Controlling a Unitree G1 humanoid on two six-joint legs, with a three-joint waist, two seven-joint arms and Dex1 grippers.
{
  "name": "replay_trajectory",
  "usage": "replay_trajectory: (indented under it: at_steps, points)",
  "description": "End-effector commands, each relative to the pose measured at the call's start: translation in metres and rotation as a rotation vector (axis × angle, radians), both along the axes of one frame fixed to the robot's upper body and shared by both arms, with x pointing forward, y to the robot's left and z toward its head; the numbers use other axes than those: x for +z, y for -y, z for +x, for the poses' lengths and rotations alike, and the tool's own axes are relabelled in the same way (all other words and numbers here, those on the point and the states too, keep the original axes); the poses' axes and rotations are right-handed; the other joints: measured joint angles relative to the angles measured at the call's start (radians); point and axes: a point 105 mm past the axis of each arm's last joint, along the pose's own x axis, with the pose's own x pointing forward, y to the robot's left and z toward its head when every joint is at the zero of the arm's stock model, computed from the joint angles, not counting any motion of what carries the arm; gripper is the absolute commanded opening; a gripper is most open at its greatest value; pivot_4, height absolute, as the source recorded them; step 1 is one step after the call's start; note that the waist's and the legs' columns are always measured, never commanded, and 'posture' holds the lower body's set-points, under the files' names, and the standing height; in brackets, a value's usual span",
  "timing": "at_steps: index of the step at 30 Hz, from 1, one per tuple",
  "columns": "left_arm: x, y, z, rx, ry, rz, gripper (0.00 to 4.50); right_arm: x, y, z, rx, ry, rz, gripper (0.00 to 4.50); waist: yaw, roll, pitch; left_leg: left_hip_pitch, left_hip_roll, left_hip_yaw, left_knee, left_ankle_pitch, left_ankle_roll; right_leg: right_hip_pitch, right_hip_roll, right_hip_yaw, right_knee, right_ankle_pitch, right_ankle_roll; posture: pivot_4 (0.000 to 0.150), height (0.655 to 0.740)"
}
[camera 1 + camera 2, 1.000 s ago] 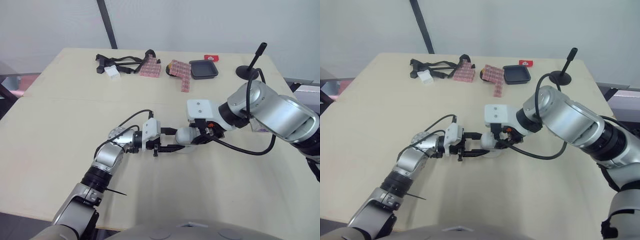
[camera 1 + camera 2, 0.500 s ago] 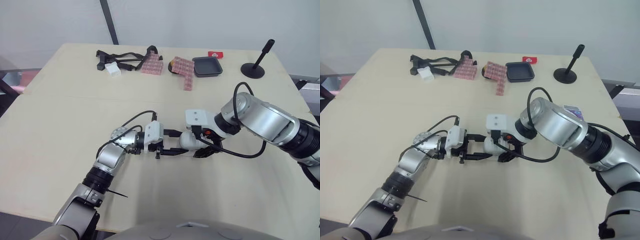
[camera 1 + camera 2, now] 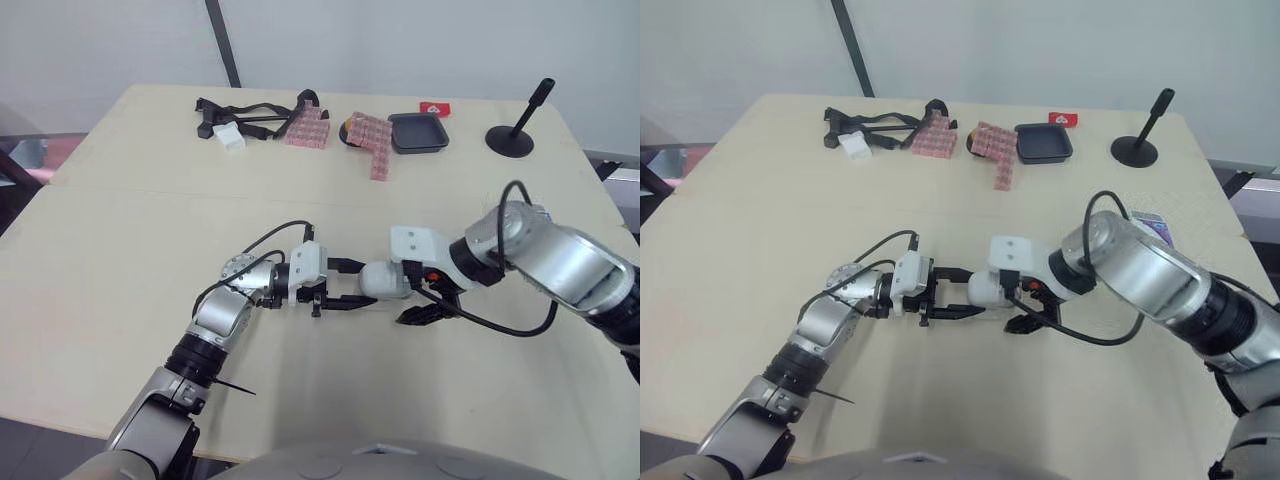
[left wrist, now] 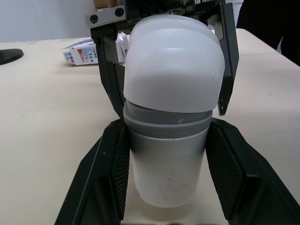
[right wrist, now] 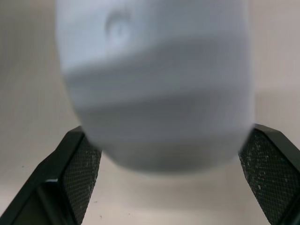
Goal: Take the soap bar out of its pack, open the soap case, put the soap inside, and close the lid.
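Desk (image 3: 120, 250), pale wood top.

Soap case (image 3: 385, 280): rounded, with white shell halves and a grey band between them. It sits about mid-desk, a little toward the near edge, with both arms reaching it from opposite ends. Lid half is seated on the base half and the case looks closed. Whether it rests on the desk or hangs just above it: cannot tell.

Left gripper (image 3: 361, 285): jaws clamped on the base end of the case. In the left wrist view both fingers (image 4: 110, 173) press against the case's sides, one on each flank.

Right gripper (image 5: 171, 136): comes in from the right edge side, at the lid end. Jaws are spread wide, one finger on either side of the lid. The left wrist view shows those two fingers (image 4: 108, 75) flanking the white dome. Contact with the lid: cannot tell.

Soap pack (image 3: 1152, 226): small printed box, lying flat near the right edge of the desk, partly behind the right arm and well apart from the case. The bar itself cannot be made out.

Along the far edge, from the left corner toward the right:
- black straps (image 3: 245, 112) with a small white block (image 3: 229, 139) just beside them
- two clusters of pink blocks (image 3: 308, 128)
- black tray (image 3: 418, 132) with a small red packet (image 3: 434, 107) just behind it
- black stand (image 3: 520, 125) with a tilted stem near the far right corner
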Motion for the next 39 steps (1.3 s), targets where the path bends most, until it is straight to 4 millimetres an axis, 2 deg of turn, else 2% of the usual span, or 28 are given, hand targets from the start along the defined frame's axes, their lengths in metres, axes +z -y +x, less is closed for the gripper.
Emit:
replay_trajectory:
  at_steps: [1,6,10,14,17,20,25,29,33,39]
  points:
    - [-0.002,-0.004,0.000,0.003,0.001,0.017,1.87,0.011,0.011,-0.002,-0.055,0.066,0.139,4.48,0.003,0.000,0.000,0.000,0.000,0.000,0.000,0.000,0.000,0.000,0.000,0.000,0.000,0.000,0.000,0.150,0.7400]
    - [-0.002,-0.005,0.000,0.002,0.000,0.019,1.87,0.013,0.029,0.003,-0.182,0.126,0.299,4.48,-0.003,0.000,0.000,-0.001,0.000,0.000,0.000,0.000,0.000,0.000,-0.001,0.000,-0.001,0.000,0.000,0.150,0.7400]
    - [-0.002,-0.006,0.000,0.002,-0.001,0.020,1.87,0.009,0.041,0.005,-0.214,0.190,0.318,4.48,-0.006,0.000,0.000,-0.001,0.000,0.000,0.001,0.000,0.000,0.000,-0.001,0.000,0.000,0.000,0.000,0.150,0.7400]
    - [-0.001,-0.008,0.005,0.019,-0.002,0.022,1.87,-0.007,0.069,0.002,-0.279,0.245,0.314,4.48,0.001,0.000,0.000,-0.001,0.000,-0.001,0.001,0.000,0.001,0.000,-0.001,0.000,0.000,0.000,0.000,0.150,0.7400]
    - [0.000,-0.009,0.008,0.031,-0.002,0.022,1.87,-0.012,0.080,0.002,-0.337,0.279,0.366,4.48,-0.005,0.000,0.000,-0.002,-0.001,-0.001,0.002,-0.001,0.003,0.000,-0.002,-0.001,-0.001,0.000,0.000,0.150,0.7400]
    - [0.000,-0.010,0.008,0.033,-0.003,0.024,1.87,-0.027,0.097,0.005,-0.474,0.305,0.379,4.48,-0.010,0.000,0.000,-0.001,-0.001,-0.001,0.004,-0.001,0.003,0.000,-0.002,0.000,0.000,0.000,0.000,0.150,0.7400]
    - [0.000,-0.013,0.008,0.035,-0.002,0.031,1.87,-0.029,0.101,0.003,-0.569,0.345,0.485,4.48,-0.014,0.000,0.000,-0.001,-0.001,-0.001,0.004,-0.003,0.008,-0.001,-0.002,-0.001,0.001,0.000,0.000,0.150,0.7400]
    - [0.001,-0.014,0.009,0.036,-0.001,0.036,1.87,-0.020,0.100,-0.003,-0.516,0.339,0.560,4.48,-0.017,0.000,-0.001,-0.001,-0.001,-0.001,0.004,-0.003,0.009,0.000,-0.003,-0.001,0.001,0.000,0.000,0.150,0.7400]
    - [0.001,-0.014,0.010,0.033,0.000,0.039,1.87,-0.019,0.098,-0.014,-0.435,0.357,0.616,3.37,-0.016,0.000,-0.001,-0.001,-0.001,-0.001,0.004,-0.003,0.010,0.000,-0.003,-0.001,0.001,0.000,0.000,0.150,0.7400]
    - [0.001,-0.013,0.010,0.030,0.002,0.038,1.87,-0.017,0.094,-0.025,-0.338,0.377,0.645,1.26,-0.021,0.000,-0.001,-0.001,-0.001,-0.001,0.004,-0.004,0.011,-0.001,-0.003,-0.001,0.001,0.000,0.000,0.150,0.7400]
